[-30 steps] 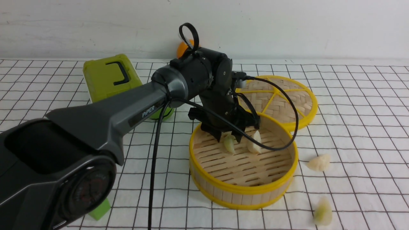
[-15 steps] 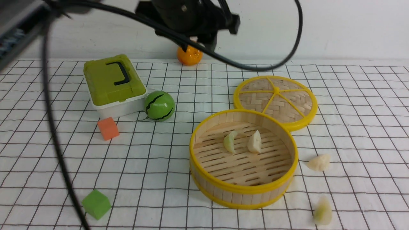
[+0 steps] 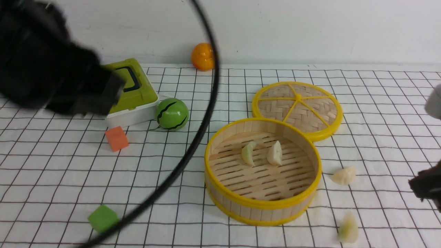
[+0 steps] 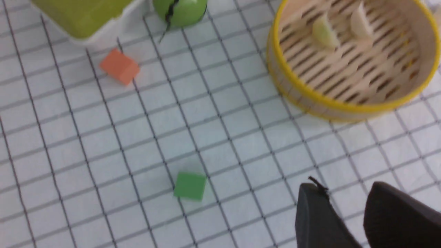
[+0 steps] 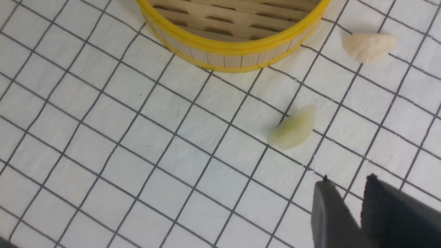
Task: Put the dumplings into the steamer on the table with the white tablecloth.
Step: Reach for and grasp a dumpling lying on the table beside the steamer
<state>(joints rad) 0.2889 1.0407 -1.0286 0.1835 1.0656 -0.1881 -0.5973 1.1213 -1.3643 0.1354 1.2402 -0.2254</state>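
- Front view: the steamer (image 3: 262,206) stands open on the white tablecloth (image 3: 51,179), right of the middle.
- Two dumplings lie inside it on the slat floor, toward the back. A green-tinged dumpling (image 3: 247,153) is on the left and a white dumpling (image 3: 275,153) just beside it, with a small gap between them.
- Two more lie outside on the cloth. A cream dumpling (image 3: 344,175) sits just right of the steamer wall, and a pale green dumpling (image 3: 348,229) lies nearer the camera, off the steamer's front right.
- The lid (image 3: 297,107) lies flat just behind the steamer. I cannot tell whether the rims touch.
- Right wrist view: the right gripper (image 5: 348,181) hangs over the cloth near the pale green dumpling, not touching it. Its fingers are slightly parted with nothing between them.
- Left wrist view: the left gripper (image 4: 344,189) hangs over bare cloth, apart from the steamer. Its fingers are narrowly parted and empty.
- Front view: the left arm (image 3: 51,79) is a blurred dark mass at upper left, partly covering a green box (image 3: 132,91). A black cable (image 3: 193,137) arcs across the scene.
- A dark part of the right arm (image 3: 427,184) shows at the right edge.
- Left of the steamer are a striped green ball (image 3: 172,114) beside the box, an orange cube (image 3: 116,138) and a green cube (image 3: 103,218).
- An orange fruit (image 3: 202,56) sits by the back wall.
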